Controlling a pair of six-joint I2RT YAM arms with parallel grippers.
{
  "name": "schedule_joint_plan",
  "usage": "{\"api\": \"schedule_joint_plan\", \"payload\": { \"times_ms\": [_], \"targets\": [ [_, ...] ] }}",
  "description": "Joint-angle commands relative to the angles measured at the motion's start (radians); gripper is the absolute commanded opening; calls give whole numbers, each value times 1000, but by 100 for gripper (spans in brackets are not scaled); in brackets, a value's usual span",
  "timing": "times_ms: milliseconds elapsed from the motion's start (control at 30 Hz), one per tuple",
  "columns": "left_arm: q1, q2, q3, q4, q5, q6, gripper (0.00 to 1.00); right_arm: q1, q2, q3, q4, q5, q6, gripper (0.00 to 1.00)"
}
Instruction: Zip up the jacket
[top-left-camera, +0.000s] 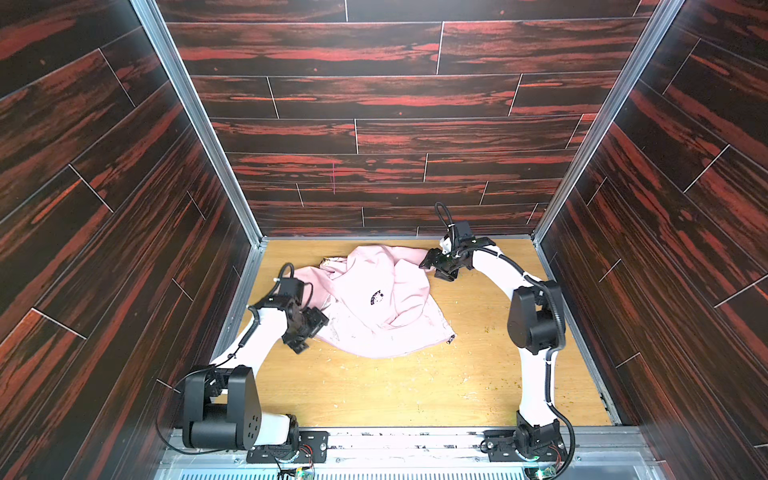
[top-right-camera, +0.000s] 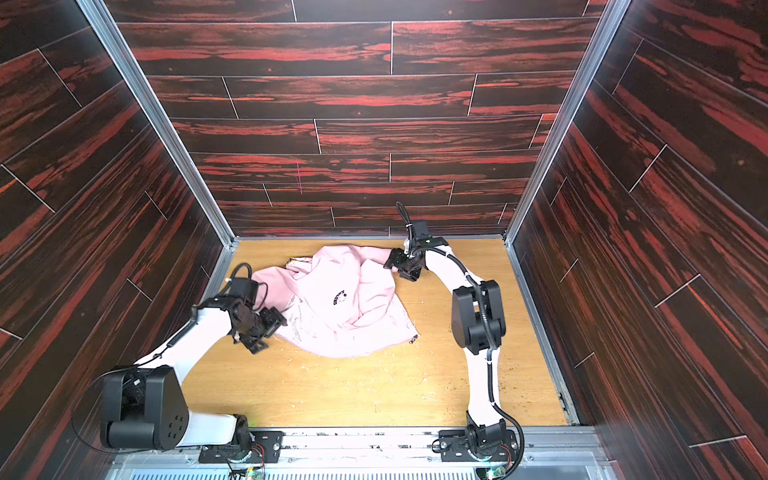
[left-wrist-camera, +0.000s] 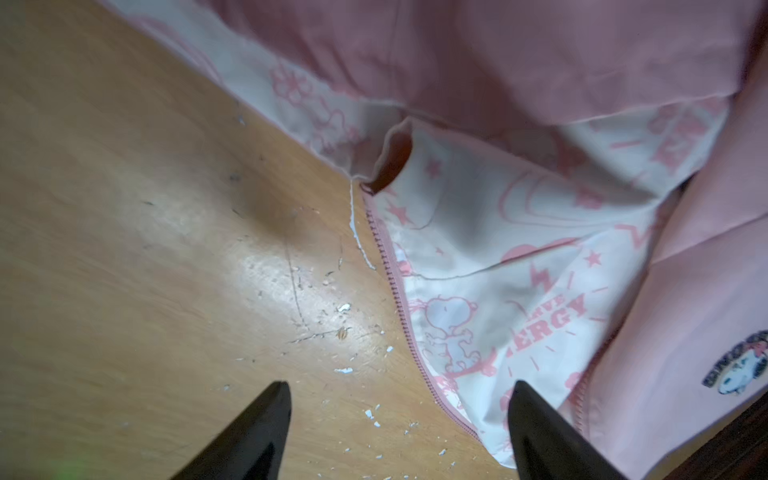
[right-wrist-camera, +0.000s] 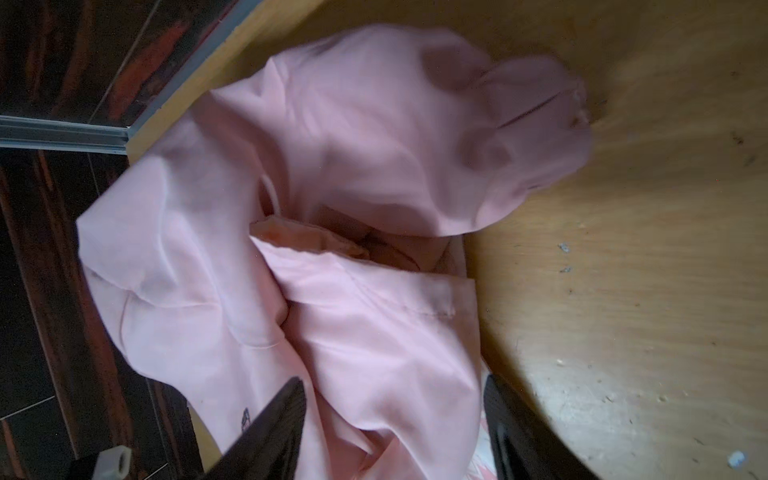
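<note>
The light pink jacket (top-left-camera: 374, 316) (top-right-camera: 345, 316) lies crumpled on the wooden table in both top views, its small dark chest logo (top-left-camera: 376, 298) facing up. My left gripper (top-left-camera: 315, 332) (top-right-camera: 270, 332) is open at the jacket's left edge. In the left wrist view its jaws (left-wrist-camera: 401, 386) straddle bare table and a row of pink zip teeth (left-wrist-camera: 392, 282) edging the white, pink-printed lining (left-wrist-camera: 498, 270). My right gripper (top-left-camera: 433, 268) (top-right-camera: 397, 268) is open at the jacket's far right. Loose pink folds (right-wrist-camera: 374, 124) lie between its spread jaws (right-wrist-camera: 395, 380), ungripped.
The wooden table (top-left-camera: 374, 395) is strewn with small white flakes (left-wrist-camera: 343, 307). Dark red wood-patterned walls with metal corner posts (top-left-camera: 199, 124) close in the back and both sides. A metal rail (top-left-camera: 395, 440) carrying both arm bases runs along the front.
</note>
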Motion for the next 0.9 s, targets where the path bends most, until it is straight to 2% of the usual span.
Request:
{"api": "schedule_joint_plan", "payload": {
  "times_ms": [0, 200, 333, 400, 500, 667, 767, 867],
  "targets": [
    [8, 19, -9, 112, 22, -61, 86, 2, 93, 42, -28, -50, 9, 70],
    [18, 144, 30, 217, 31, -45, 86, 2, 157, 31, -13, -55, 18, 68],
    [21, 230, 79, 263, 43, -25, 79, 5, 154, -10, 19, -73, 16, 62],
    [23, 289, 118, 270, 51, -10, 69, 13, 145, -42, 33, -77, 16, 51],
    [27, 372, 174, 286, 65, 10, 48, 23, 109, -116, 70, -77, 20, 34],
    [45, 471, 289, 275, 76, 48, 23, 46, 32, -266, 132, -133, 26, 3],
    [60, 522, 369, 252, 80, 70, 8, 57, -46, -358, 150, -148, 26, 0],
    [72, 578, 458, 219, 81, 92, 0, 70, -157, -463, 178, -173, 17, 0]
  ]
}}
